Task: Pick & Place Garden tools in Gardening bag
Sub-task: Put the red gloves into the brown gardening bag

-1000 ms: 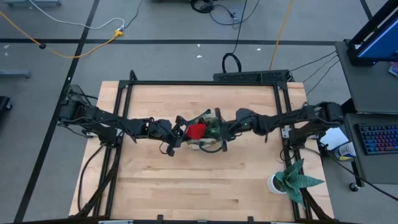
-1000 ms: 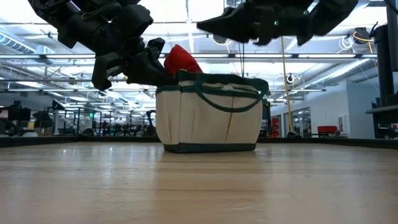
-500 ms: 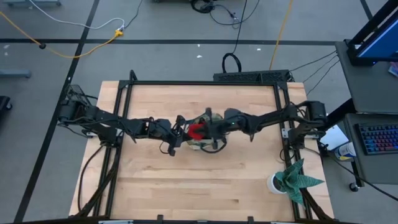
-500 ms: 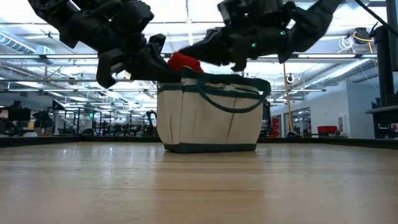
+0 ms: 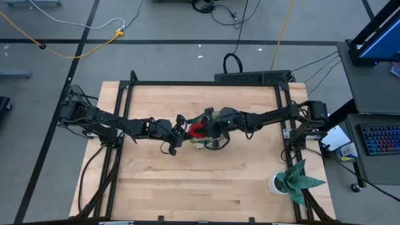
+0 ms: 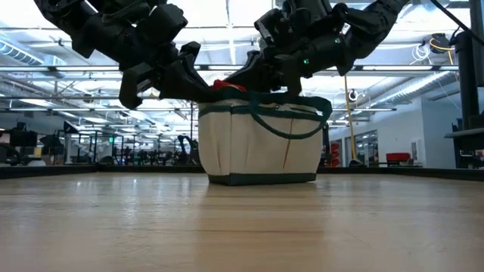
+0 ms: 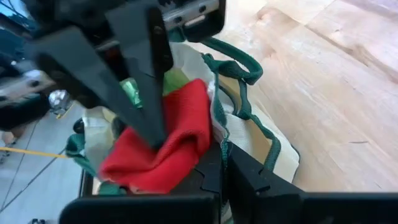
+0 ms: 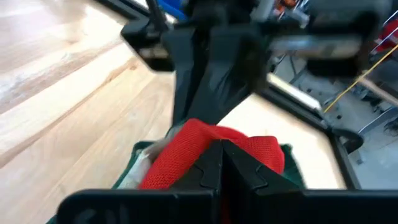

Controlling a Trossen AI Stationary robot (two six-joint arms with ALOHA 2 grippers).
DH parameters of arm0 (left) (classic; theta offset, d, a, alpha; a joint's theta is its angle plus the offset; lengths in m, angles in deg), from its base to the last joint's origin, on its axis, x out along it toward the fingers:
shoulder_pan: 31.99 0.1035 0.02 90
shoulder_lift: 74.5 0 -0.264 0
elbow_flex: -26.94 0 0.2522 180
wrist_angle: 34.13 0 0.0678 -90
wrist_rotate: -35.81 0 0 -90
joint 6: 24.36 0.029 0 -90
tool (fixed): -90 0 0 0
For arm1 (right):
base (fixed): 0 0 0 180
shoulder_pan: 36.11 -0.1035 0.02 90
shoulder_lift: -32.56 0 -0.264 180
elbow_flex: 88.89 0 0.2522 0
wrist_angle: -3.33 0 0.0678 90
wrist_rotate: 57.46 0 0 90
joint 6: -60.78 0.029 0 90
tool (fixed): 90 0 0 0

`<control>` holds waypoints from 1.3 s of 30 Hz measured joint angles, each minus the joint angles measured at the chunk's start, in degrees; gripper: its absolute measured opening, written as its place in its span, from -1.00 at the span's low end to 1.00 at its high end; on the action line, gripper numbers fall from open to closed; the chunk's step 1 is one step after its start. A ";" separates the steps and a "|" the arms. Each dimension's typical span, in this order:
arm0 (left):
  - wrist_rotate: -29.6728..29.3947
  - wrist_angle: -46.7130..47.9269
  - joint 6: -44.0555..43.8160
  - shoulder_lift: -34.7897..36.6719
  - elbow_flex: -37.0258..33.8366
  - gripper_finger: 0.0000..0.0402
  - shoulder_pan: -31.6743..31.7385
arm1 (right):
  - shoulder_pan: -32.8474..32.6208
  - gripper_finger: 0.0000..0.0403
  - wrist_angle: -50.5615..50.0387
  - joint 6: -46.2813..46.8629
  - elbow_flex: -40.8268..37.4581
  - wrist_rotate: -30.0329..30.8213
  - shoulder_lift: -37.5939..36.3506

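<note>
Bare wooden surface (image 6: 242, 227) up front, then the gardening bag (image 6: 261, 143) at its centre. Left claw (image 5: 177, 132) at the bag's nine o'clock rim, right claw (image 5: 212, 128) from three o'clock, both shut, pressing the red glove (image 5: 197, 130) into the mouth, probably to seat it. Potted plant (image 5: 294, 180) waits at five o'clock.

A light wooden table (image 5: 200, 194) sits inside a black metal frame (image 5: 206, 84) on a grey floor crossed by yellow cables (image 5: 81, 47). A spiky green plant (image 5: 299, 178) in a white pot (image 5: 277, 184) stands at the table's corner, near a desk holding a backlit keyboard (image 5: 379, 139).
</note>
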 joint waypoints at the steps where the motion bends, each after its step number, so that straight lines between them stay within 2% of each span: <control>1: -0.11 0.13 0.01 0.38 0.00 -0.96 -0.06 | 0.06 -1.00 -1.04 0.18 0.02 0.01 0.00; 7: -0.46 0.99 1.20 2.04 -0.02 -0.97 -0.50 | 0.27 -1.00 -7.36 1.49 0.00 0.00 -0.02; 16: -0.57 0.88 3.23 3.15 -0.04 -0.97 -0.48 | 0.27 -1.00 -9.81 1.56 -0.11 -0.35 0.11; 21: 0.10 -0.19 3.41 3.17 -0.07 -0.94 0.73 | 0.39 -1.00 -12.05 1.53 -0.15 -6.20 0.13; 24: 0.26 -0.33 3.39 3.17 -0.07 -0.97 1.68 | 0.44 -1.00 -11.67 1.53 -0.17 -7.98 0.14; 28: 0.43 -0.44 3.39 3.18 -0.07 -0.93 2.89 | 0.44 -1.00 -10.69 1.08 -0.22 -8.14 0.15; 34: -0.42 -0.63 2.57 3.30 -0.07 -0.97 3.83 | 0.30 -0.96 -1.99 1.14 -0.39 -4.58 0.26; 39: -1.55 -0.41 2.67 3.41 -0.02 -0.92 3.82 | 0.07 -0.85 -1.30 -0.67 -0.39 -4.38 0.26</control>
